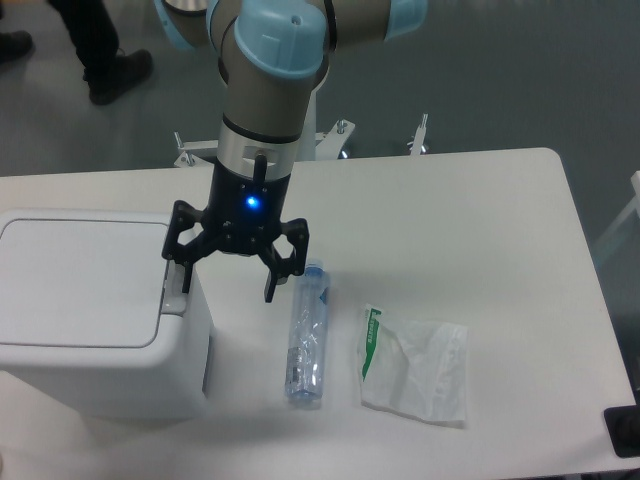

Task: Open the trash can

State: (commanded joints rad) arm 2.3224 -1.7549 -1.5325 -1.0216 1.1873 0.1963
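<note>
The white boxy trash can stands at the table's left front, its flat lid lying down flat. Its small grey push-button tab is on the right edge of the top. My gripper hangs open and empty just right of the can, pointing down. Its left finger is right over the tab; I cannot tell if it touches. Its right finger hangs over the table between the can and a bottle.
A clear plastic bottle with a blue cap lies on the white table right of the gripper. A crumpled clear plastic bag lies further right. A black object sits at the front right corner. A person's shoes show behind the table.
</note>
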